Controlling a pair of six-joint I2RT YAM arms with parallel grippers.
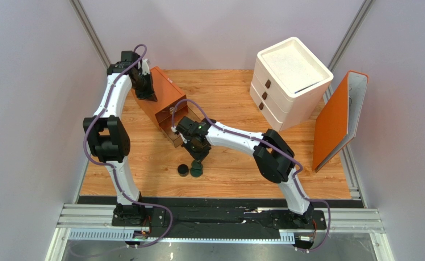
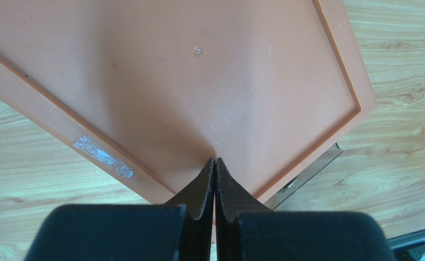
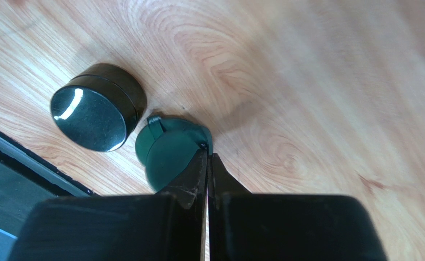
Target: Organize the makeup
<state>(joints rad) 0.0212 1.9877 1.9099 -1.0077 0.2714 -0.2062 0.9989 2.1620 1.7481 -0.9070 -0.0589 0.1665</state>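
Two flat round compacts lie side by side on the wooden table near its front edge: a black one (image 1: 183,170) (image 3: 97,109) and a dark green one (image 1: 196,171) (image 3: 171,152). My right gripper (image 1: 198,161) (image 3: 207,157) is shut, holds nothing, and its tips sit at the green compact's right edge. My left gripper (image 1: 145,93) (image 2: 215,160) is shut, with its tips on the top of the orange drawer box (image 1: 163,98) (image 2: 198,81). The little bottles and the gold-rimmed jar are not in view.
The orange box's clear drawer (image 1: 179,133) (image 2: 307,174) is pulled out towards the right arm. A white drawer unit (image 1: 288,81) stands at the back right. An orange binder (image 1: 339,119) leans at the right edge. The table's black front rail (image 3: 13,157) lies close in front of the compacts.
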